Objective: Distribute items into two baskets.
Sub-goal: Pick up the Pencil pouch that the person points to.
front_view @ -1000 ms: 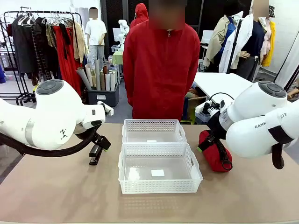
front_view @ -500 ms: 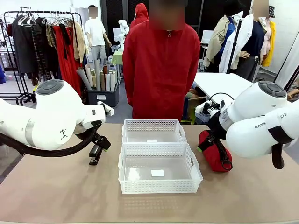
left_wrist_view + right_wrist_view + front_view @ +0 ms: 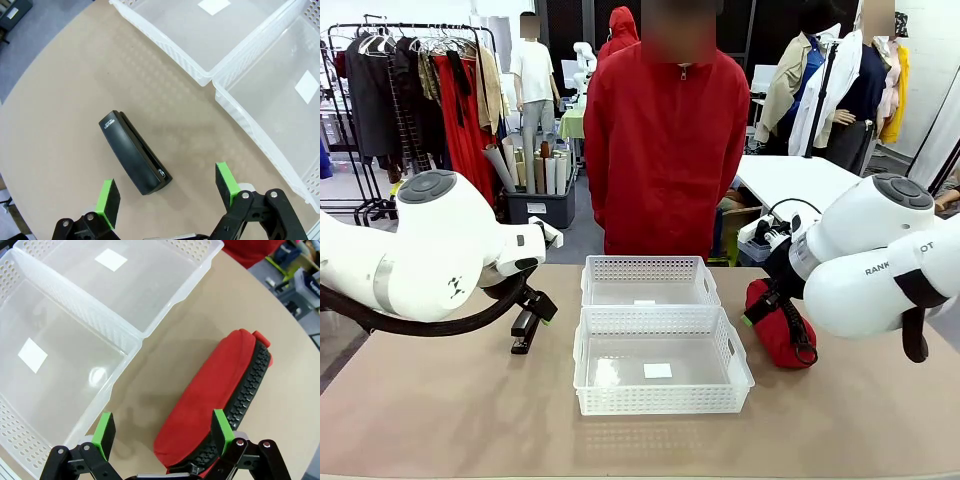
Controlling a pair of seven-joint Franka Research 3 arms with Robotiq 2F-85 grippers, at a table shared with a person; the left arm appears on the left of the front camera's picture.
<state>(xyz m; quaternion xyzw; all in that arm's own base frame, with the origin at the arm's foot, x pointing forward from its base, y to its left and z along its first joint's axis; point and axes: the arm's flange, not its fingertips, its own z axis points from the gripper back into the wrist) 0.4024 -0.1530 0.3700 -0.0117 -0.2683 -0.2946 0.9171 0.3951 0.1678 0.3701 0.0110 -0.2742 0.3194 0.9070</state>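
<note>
Black stapler [image 3: 134,159] clear of baskets [image 3: 165,50]

A near basket [image 3: 660,398] and far basket [image 3: 647,269] (white, latticed, touching) are set mid-worktop [image 3: 450,420]; a black stapler [image 3: 525,331] is laid left, a red pouch [image 3: 772,335] right.

Tan table carrying 2 baskets, 1 stapler and 1 pouch

The tan table [image 3: 430,420] has a plain matte top with a rounded edge. 2 white lattice-sided baskets sit at its middle, touching long side to long side: the near basket [image 3: 660,400] and the far basket [image 3: 648,268], each holding only a small white label. The black stapler [image 3: 525,330] lies flat on the bare top to their left, apart from them. The red zip pouch [image 3: 775,335] lies to their right, near but not touching, with its black zipper turned away from the baskets.
</note>
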